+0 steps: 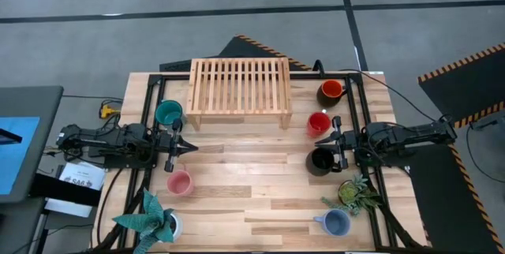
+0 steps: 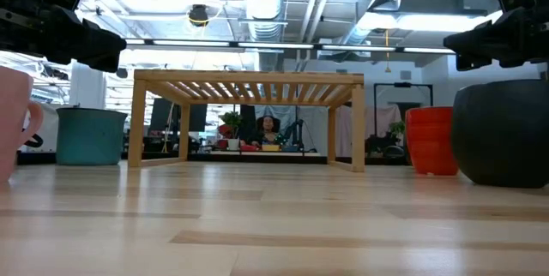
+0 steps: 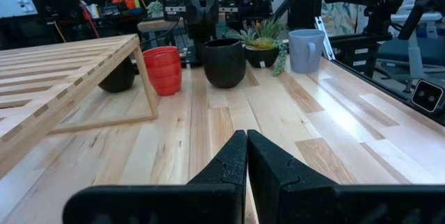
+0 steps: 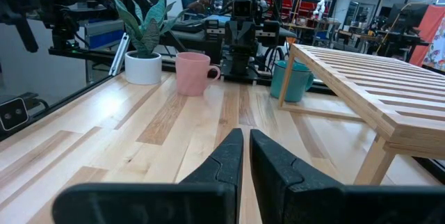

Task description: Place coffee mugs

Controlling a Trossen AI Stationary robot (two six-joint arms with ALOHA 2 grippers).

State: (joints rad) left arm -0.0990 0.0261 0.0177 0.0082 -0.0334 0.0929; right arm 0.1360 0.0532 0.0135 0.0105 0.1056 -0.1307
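High view, arms: both arms reach in over the tabletop from its two sides. The left gripper points inward beside the teal mug, its fingers pressed together and empty. The right gripper sits between the red mug and the black mug, fingers likewise together.
High view, mugs: the orange-and-dark mug stands just beside the wooden slatted rack, at its right end. The pink mug is on the left half, the pale blue mug near the front right. No mug is on the rack.
High view, plants: one potted plant at front left, another plant between the black and pale blue mugs.
Low view: pink mug at the left edge, black mug large at right, red mug beside it, teal mug by the rack's leg.
Left wrist view: closed fingers hover over bare wood; red, black and pale blue mugs stand far across.
Right wrist view: fingers meet; pink mug and teal mug stand ahead.
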